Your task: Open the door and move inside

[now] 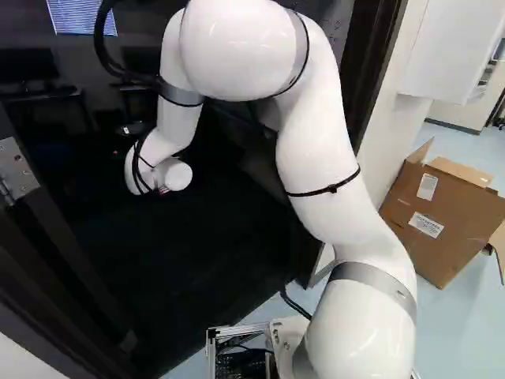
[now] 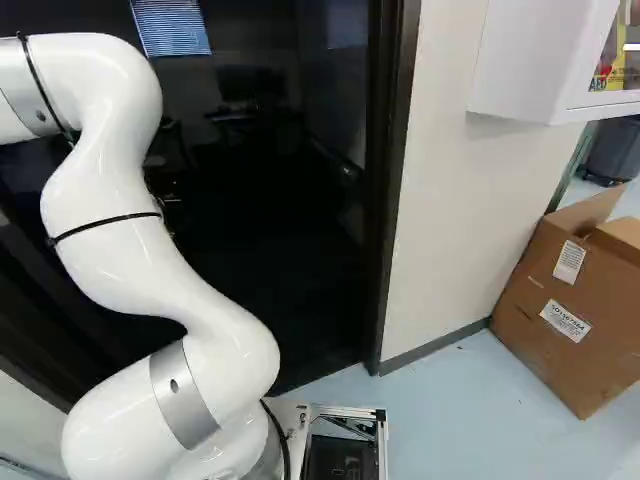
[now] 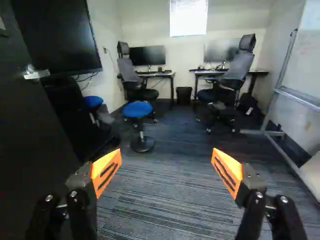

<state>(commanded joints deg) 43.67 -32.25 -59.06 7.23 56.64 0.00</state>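
The gripper [image 3: 166, 154] holds its 2 fingers apart; the dark door [image 3: 30, 135], open at left, looks heavy and rigid, best pushed near its lever handle [image 3: 36, 74].

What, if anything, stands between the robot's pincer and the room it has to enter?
Nothing visible blocks the carpet just ahead of the open pincer; the door stands open to one side. Farther in, the nearer blue stool stands ahead.
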